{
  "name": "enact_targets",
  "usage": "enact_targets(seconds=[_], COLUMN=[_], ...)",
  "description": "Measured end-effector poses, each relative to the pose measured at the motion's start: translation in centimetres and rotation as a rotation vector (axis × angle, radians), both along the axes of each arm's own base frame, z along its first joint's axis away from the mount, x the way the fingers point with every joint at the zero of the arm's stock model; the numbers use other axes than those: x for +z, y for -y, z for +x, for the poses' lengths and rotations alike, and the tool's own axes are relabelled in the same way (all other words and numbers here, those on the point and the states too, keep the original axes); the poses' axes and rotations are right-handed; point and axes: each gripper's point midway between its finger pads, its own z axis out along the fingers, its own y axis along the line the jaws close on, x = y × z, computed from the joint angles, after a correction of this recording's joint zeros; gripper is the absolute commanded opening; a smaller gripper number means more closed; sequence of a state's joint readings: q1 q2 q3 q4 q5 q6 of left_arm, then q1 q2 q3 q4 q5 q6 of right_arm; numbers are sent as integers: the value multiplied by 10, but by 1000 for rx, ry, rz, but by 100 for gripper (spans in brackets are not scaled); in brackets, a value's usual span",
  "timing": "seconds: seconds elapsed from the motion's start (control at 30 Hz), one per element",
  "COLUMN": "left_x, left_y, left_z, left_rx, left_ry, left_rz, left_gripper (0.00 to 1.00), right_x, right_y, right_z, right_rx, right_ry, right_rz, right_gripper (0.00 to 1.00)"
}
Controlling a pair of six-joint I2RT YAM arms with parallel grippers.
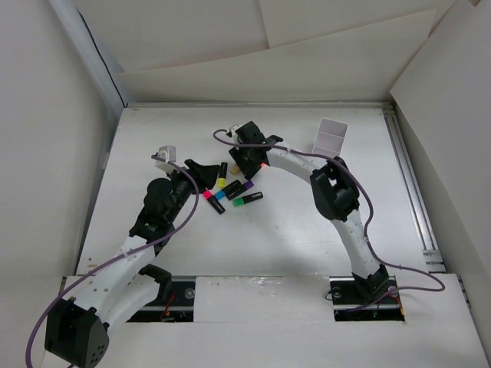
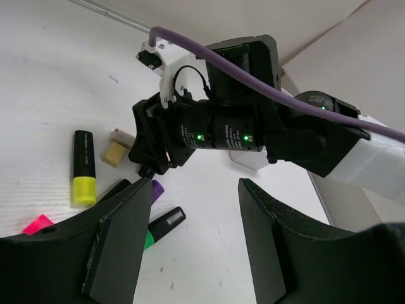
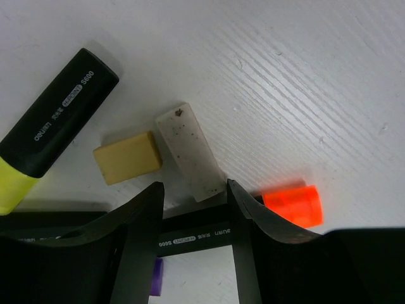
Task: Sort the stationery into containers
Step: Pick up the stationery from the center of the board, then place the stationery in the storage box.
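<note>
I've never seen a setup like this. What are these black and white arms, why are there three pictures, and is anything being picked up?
These are two robot arms bolted to the near edge of a white table, each ending in a two-finger gripper. One picture looks down from above; the other two come from small cameras on each wrist, so you see each arm's own fingers at the bottom.

In the middle lies a cluster of stubby markers with coloured ends, plus two small erasers: a beige one and a whitish one. A pale organiser sits at the far right, apart from them.

The right gripper hangs low over the pile, jaws apart on either side of the whitish eraser, not yet closed on it. The left gripper is open and holds nothing.
</note>
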State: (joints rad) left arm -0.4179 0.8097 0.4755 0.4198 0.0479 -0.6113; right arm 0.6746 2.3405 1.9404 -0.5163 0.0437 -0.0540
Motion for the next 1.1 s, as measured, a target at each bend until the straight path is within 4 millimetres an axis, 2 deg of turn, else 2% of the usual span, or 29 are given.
enact_targets(seconds=[0.03,0.27,0.3,0.33,0.4,0.6,0.7,0.8,0.9,0.97,1.0,1.03,1.1], left_x=[0,-2,-1,0,1,1,1,1,1,1,1,0,0], left_y=[0,-2,-2,-2,-2,-3,-3,-3,-2,-2,-2,-1,0], left_z=[0,0,-1,-1,-2,-1,-1,-1,-2,-2,-2,-2,-2], left_rx=[0,8,8,8,8,10,10,10,8,6,4,2,-3], left_ry=[0,-5,-3,0,5,6,6,6,6,5,5,2,1], left_rz=[0,3,2,0,-2,-2,-2,-2,-2,-2,-2,-1,-1], left_gripper=[53,53,53,53,53,53,53,53,53,53,53,53,53], right_x=[-2,-7,-7,-6,-6,-4,3,28,71,105,127,138,165], right_y=[0,-2,-2,-2,-2,3,15,37,71,101,127,139,175], right_z=[0,4,5,5,6,9,7,13,30,41,47,50,58], right_rx=[0,3,2,1,-4,-30,-61,-130,-245,-351,-445,-487,-607], right_ry=[-2,-11,-12,-13,-16,-11,-13,6,86,163,216,244,319], right_rz=[0,27,32,36,44,100,145,218,318,381,417,435,482], right_gripper=[50,33,29,20,12,6,6,5,3,3,3,3,3])
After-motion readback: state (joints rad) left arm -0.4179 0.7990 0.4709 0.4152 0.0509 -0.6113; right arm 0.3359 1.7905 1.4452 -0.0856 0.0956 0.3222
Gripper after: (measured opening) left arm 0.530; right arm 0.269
